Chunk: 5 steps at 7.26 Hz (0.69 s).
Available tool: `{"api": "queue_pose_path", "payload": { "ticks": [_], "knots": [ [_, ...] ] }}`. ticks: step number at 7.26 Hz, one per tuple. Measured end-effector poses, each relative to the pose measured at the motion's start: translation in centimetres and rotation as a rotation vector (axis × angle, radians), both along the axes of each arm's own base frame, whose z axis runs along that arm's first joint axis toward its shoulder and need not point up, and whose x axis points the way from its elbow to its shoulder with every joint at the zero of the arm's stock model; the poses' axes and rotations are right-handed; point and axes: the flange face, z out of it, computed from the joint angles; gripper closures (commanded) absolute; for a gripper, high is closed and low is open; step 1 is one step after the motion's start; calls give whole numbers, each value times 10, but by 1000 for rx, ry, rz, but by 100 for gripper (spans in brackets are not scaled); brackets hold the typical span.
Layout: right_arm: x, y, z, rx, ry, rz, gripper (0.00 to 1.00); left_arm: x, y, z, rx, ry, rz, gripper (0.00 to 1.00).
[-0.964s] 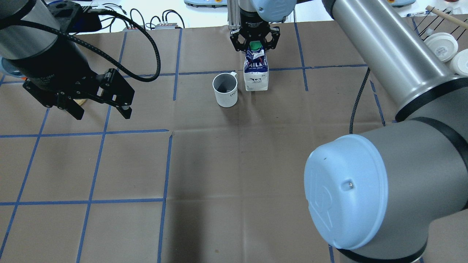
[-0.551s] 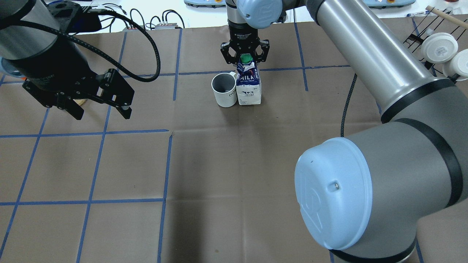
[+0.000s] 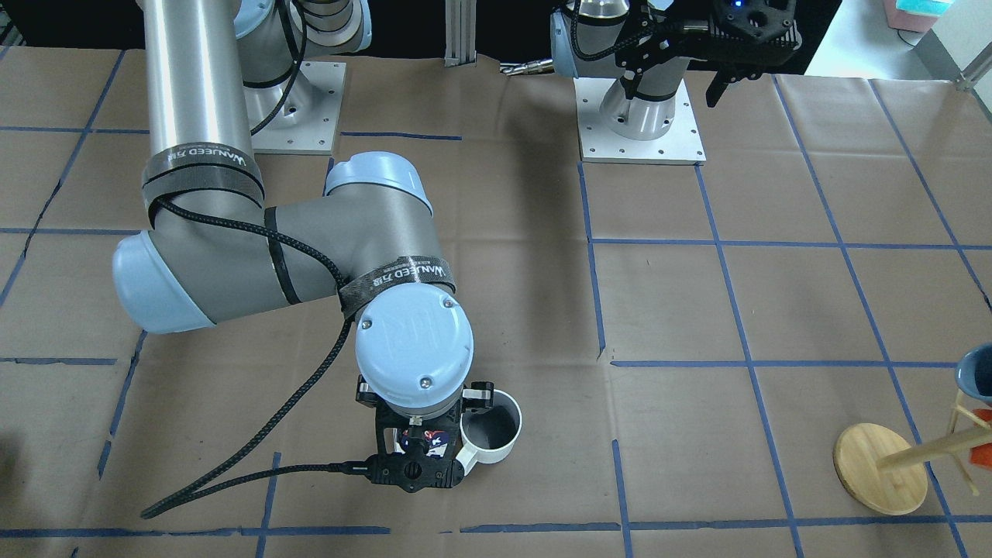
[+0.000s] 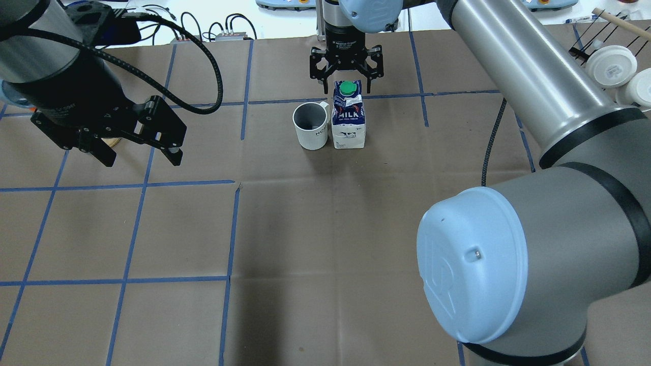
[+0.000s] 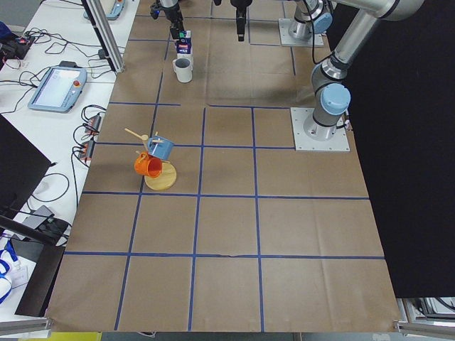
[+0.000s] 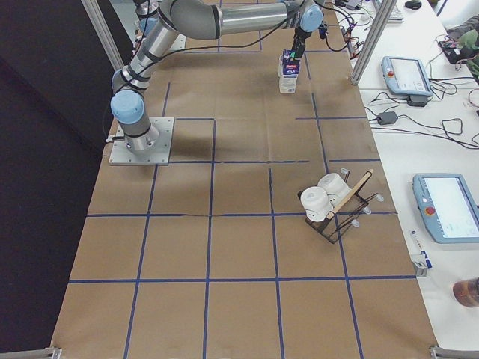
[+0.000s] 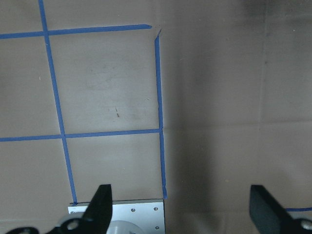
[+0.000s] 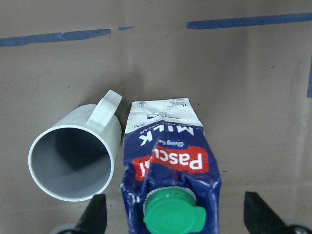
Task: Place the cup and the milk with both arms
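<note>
One cup [image 4: 311, 126] and one milk carton [image 4: 349, 122] are standing just beside each other on the worktop [image 4: 325, 229]: a white mug, grey inside, and a navy-topped, green-capped carton. The right claw [image 4: 346, 76], which was gripping the carton's top earlier, is now hanging wide open and empty. The left claw [image 4: 142, 157] is hovering spread and empty.

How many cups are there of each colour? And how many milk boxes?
White cups: 3, the cup next to the carton and two white cups far off on the robot's right
Blue cups: 1, the blue cup
Orange cups: 1, the orange cup
Milk cartons: 1, the milk
Total: 6
</note>
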Motion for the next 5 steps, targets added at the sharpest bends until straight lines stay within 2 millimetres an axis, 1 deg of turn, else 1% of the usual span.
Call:
{"api": "queue_pose_path", "payload": {
  "ticks": [1,2,3,4,5],
  "knots": [
    [-6,3,14,-12,0,9,0,0,0,0,0,0,0,0],
    [-14,12,35,-13,4,37,2,0,0,0,0,0,0,0],
    [-33,24,57,-3,16,67,3,0,0,0,0,0,0,0],
    [-63,38,79,8,24,89,2,0,0,0,0,-1,0,0],
    [-99,61,97,19,22,104,2,0,0,0,0,-1,0,0]
  ]
}}
